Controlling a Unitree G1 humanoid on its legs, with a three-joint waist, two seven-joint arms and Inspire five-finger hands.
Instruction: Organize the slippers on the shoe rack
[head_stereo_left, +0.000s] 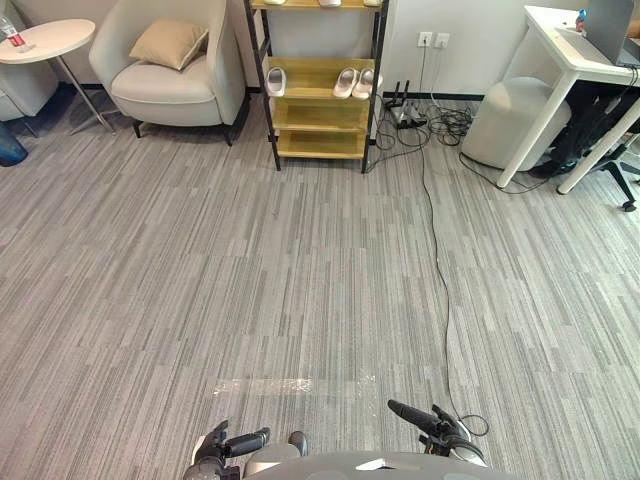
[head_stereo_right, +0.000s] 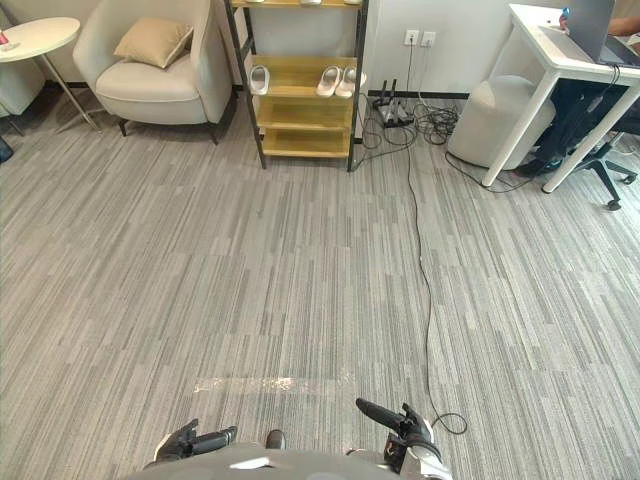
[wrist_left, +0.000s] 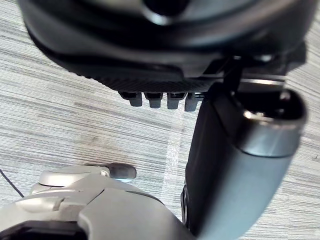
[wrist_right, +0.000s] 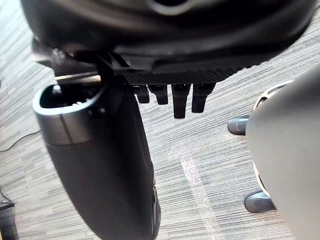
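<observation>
Left hand and right hand: fingers extended, holding nothing. Slippers lie on two shelves of the shoe rack, well apart from both hands

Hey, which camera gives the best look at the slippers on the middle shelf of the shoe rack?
The left eye view: the shoe rack stands near the picture's middle, with one slipper at the shelf's left and a pair at its right. The right eye view shows the same, set further left. Both wrist views face carpet.
</observation>
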